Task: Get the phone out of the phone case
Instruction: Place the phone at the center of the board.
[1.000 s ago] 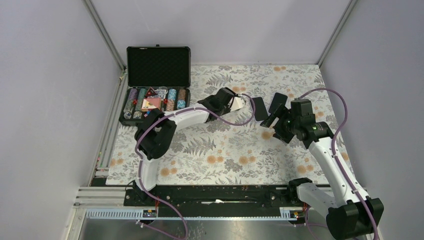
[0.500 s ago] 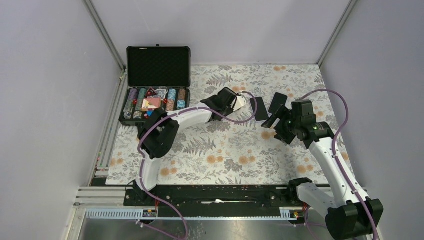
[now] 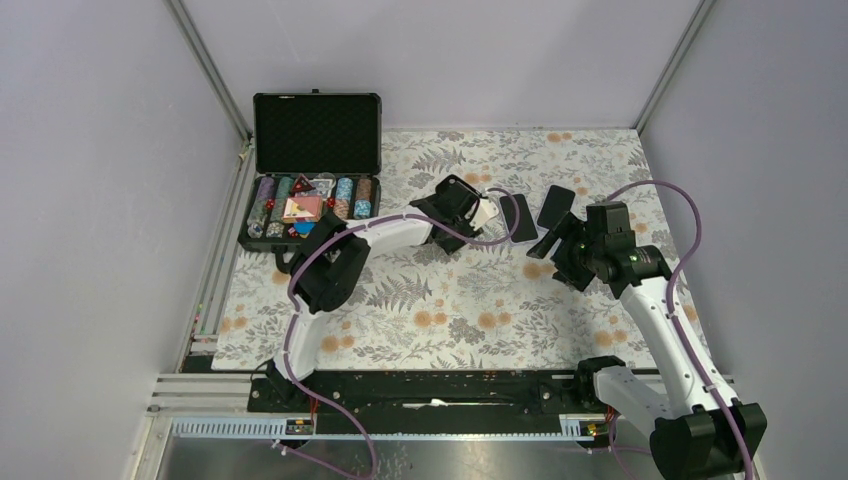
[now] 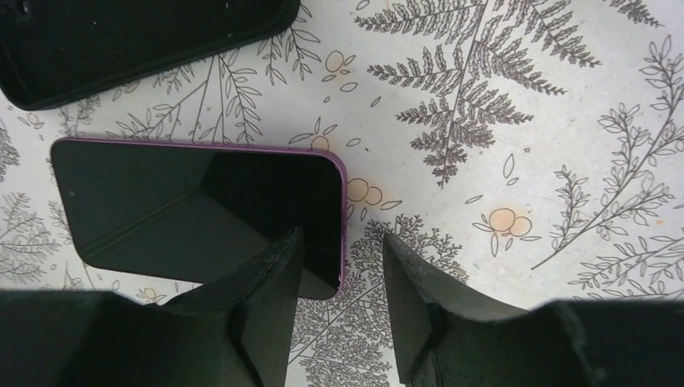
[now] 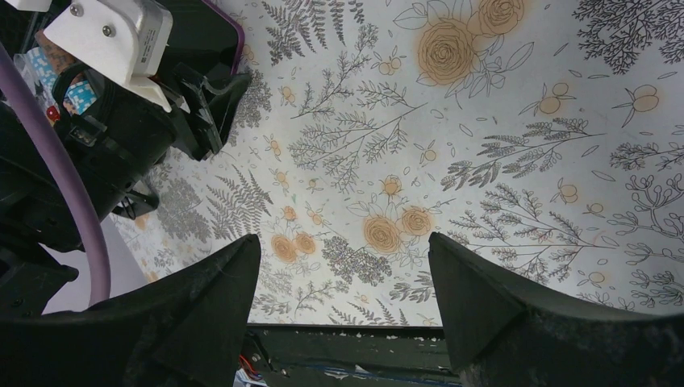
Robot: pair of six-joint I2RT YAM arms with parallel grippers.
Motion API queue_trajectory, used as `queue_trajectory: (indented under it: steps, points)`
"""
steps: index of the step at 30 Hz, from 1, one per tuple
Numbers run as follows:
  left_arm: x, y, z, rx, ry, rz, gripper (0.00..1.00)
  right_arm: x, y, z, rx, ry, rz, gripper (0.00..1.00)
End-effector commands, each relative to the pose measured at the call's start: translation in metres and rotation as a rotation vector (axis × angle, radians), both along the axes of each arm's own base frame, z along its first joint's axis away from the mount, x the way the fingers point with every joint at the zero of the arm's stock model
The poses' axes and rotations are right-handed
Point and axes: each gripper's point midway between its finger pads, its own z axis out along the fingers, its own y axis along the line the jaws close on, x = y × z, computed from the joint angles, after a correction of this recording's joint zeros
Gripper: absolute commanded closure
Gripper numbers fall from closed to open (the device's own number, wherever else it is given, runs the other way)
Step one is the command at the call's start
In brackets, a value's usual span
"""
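One flowered table [image 3: 440, 310] carries everything, with an open chip case [image 3: 315, 170] parked at the far left, well away from the work. Near the middle, the black phone case [image 3: 555, 205] and the purple-edged phone [image 3: 518, 217] lie flat and apart, just beside each other, so the separating looks done. The left gripper [image 4: 343, 242] hovers over the phone's near corner, fingers apart with nothing between them, probably ready to draw off. The right gripper [image 5: 343, 242] hangs well to the right of the phone case, spread wide and empty, holding nothing down.
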Motion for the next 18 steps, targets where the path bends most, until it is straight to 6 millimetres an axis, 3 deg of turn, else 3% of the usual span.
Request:
queue_trajectory:
  steps: [1,6,11,14,18]
  points:
    - [-0.007,-0.011,0.004,-0.047,0.054,-0.002,0.54,-0.003,-0.008,0.001,-0.032,-0.008,-0.013,0.17]
    - [-0.001,-0.027,0.045,-0.162,0.021,0.002,0.52,-0.005,-0.016,-0.001,-0.065,-0.013,-0.030,0.16]
    - [0.008,-0.038,0.112,-0.312,-0.056,0.006,0.51,0.001,-0.023,0.005,-0.108,-0.041,-0.017,0.15]
    - [0.011,-0.036,0.159,-0.431,-0.122,0.023,0.49,0.006,-0.033,0.008,-0.173,-0.055,-0.009,0.14]
    - [0.012,-0.020,0.213,-0.588,-0.182,0.077,0.48,0.015,-0.039,0.004,-0.238,-0.047,0.037,0.08]
